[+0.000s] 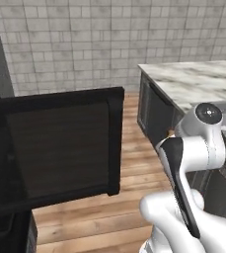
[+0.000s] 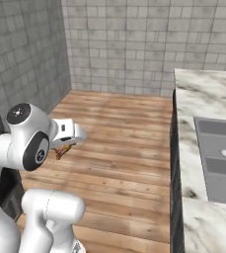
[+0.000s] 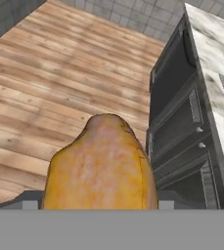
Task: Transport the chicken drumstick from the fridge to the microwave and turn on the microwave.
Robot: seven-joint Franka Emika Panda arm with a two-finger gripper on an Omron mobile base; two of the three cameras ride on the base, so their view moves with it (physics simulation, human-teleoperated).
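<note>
Item: drumstick (image 3: 101, 168), golden-brown, held in my pincer (image 2: 61, 150), jaws wide around it, above the wood floor (image 3: 50, 83). Dark cabinets (image 3: 179, 127) and marble counter (image 2: 203, 94) beside it. Black open door (image 1: 55, 148) beside my arm.

Chicken drumstick (image 3: 101, 168): golden-brown skin, mottled, slight sheen. Floor (image 2: 124, 143): wood planks, visible grain, satin. Walls (image 1: 75, 39): grey tile, matt, dark grout. Counter (image 2: 193, 99): marble-look stone, smooth, polished. Cabinet fronts (image 3: 174, 122): dark panels w/ pale metal-look trim. Open door (image 1: 55, 148): black frame, dark glass, matt.
</note>
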